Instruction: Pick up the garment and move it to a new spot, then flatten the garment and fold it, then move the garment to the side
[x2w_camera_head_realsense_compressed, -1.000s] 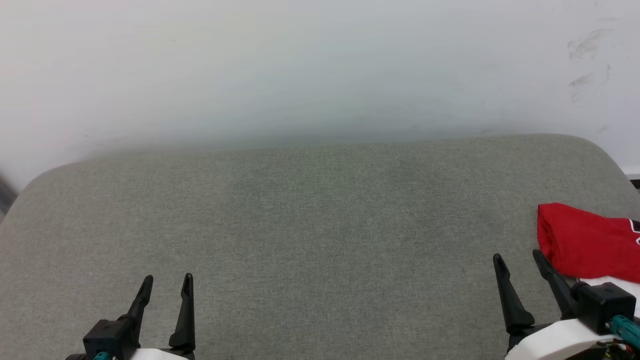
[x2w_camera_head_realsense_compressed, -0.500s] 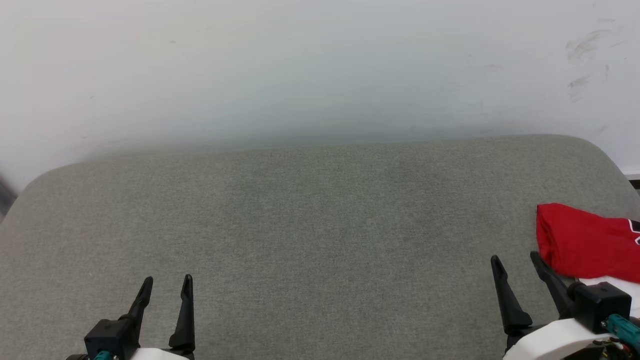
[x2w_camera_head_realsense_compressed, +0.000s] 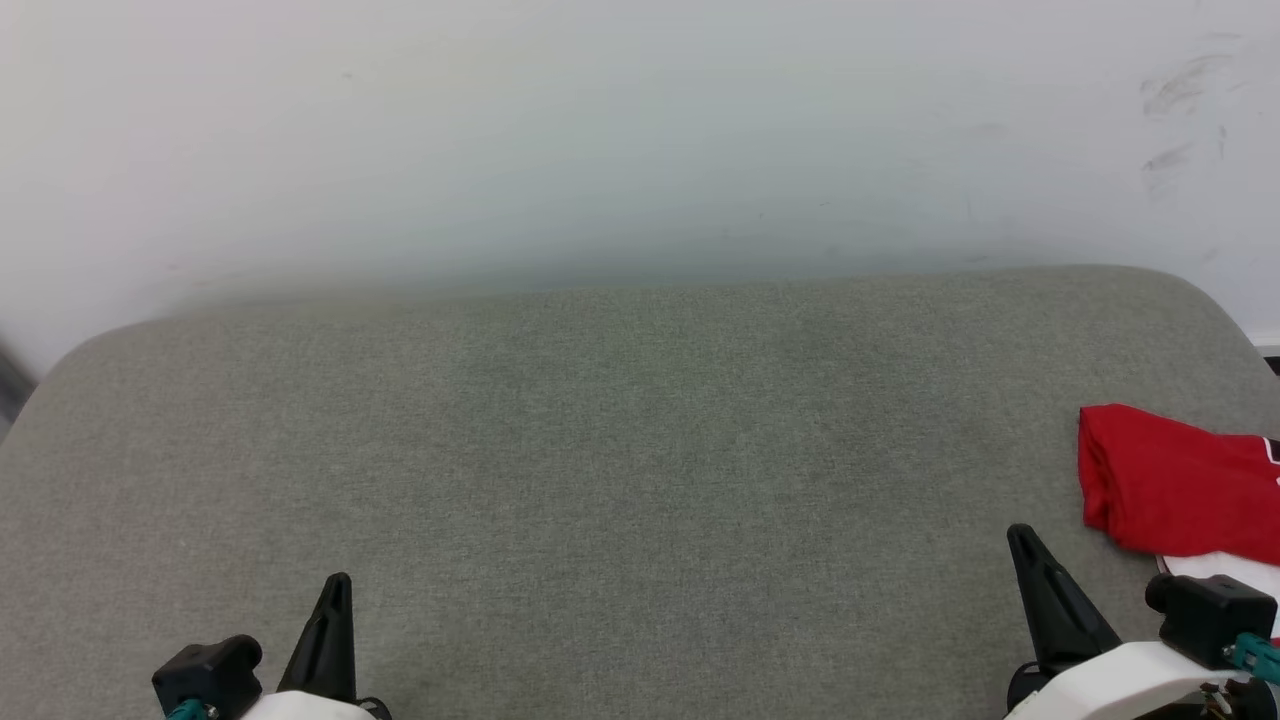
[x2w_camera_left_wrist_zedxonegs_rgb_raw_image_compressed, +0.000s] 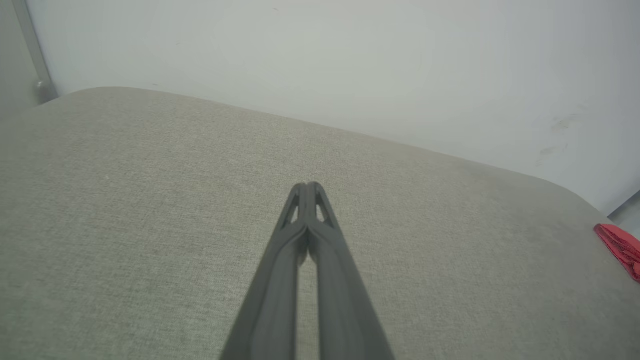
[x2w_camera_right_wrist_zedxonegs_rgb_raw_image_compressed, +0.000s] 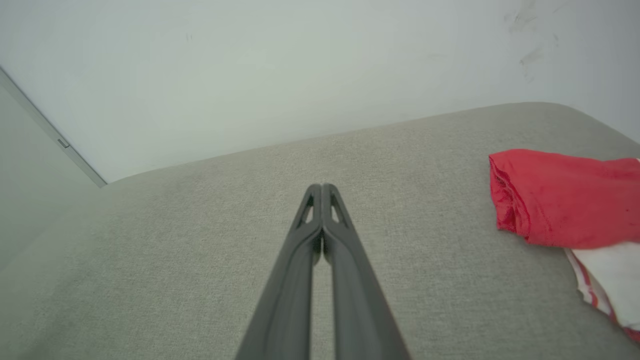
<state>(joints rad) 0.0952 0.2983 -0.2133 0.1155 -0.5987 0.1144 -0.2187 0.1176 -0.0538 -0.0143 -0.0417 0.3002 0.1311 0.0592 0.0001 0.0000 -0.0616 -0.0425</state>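
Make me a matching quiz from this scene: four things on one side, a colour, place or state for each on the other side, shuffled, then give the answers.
Things:
1. shirt
2. left claw
3. wall
4. cushion

Descriptions:
A. grey fabric
B. shut, holding nothing
C. red, at the cushion's right edge
D. white, with scuff marks

Pairs: 1-C, 2-B, 3-D, 4-A

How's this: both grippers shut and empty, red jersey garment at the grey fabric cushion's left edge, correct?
No: the red jersey garment lies at the right edge of the grey fabric cushion (head view). The left gripper and right gripper are shut, empty.
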